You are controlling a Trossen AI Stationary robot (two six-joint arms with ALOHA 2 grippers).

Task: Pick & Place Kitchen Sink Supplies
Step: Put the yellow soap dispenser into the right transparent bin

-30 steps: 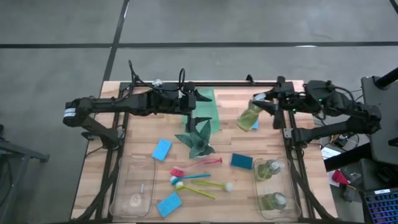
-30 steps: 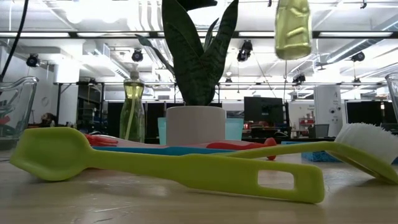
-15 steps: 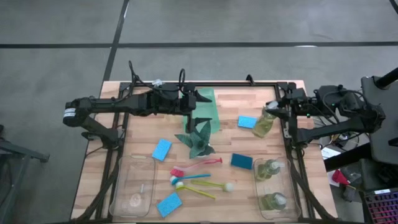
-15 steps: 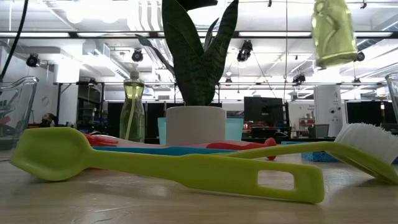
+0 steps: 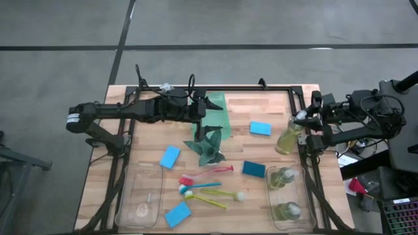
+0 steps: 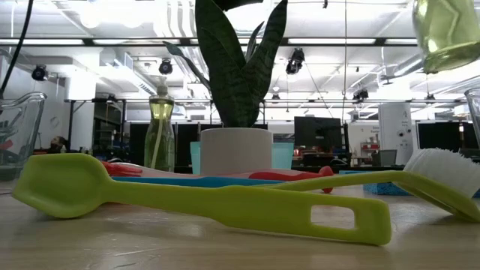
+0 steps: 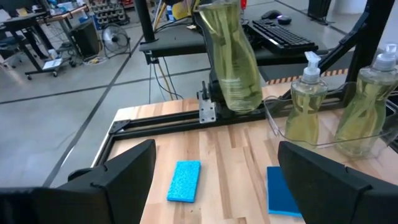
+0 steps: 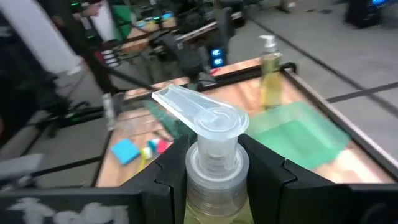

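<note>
The soap bottle point(image 5: 287, 138) hangs tilted above the table's right edge, clamped at its neck by the right gripper point(image 5: 302, 120), just short of the bin point(image 5: 302, 196) holding two bottles. This looks like the carry step; next, lower it upright into the bin. The left gripper point(image 5: 198, 111) waits over the green tray point(image 5: 219, 104), fingers spread, empty.

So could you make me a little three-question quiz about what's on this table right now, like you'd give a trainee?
1. True or false: the right tool is shut on a soap bottle.
2. How many soap bottles stand in the clear bin?
A. one
B. two
C. four
3. Fill in: one more bottle stands beside the green ___ near the left tool.

Key: 1 true; 2 B; 3 tray.
</note>
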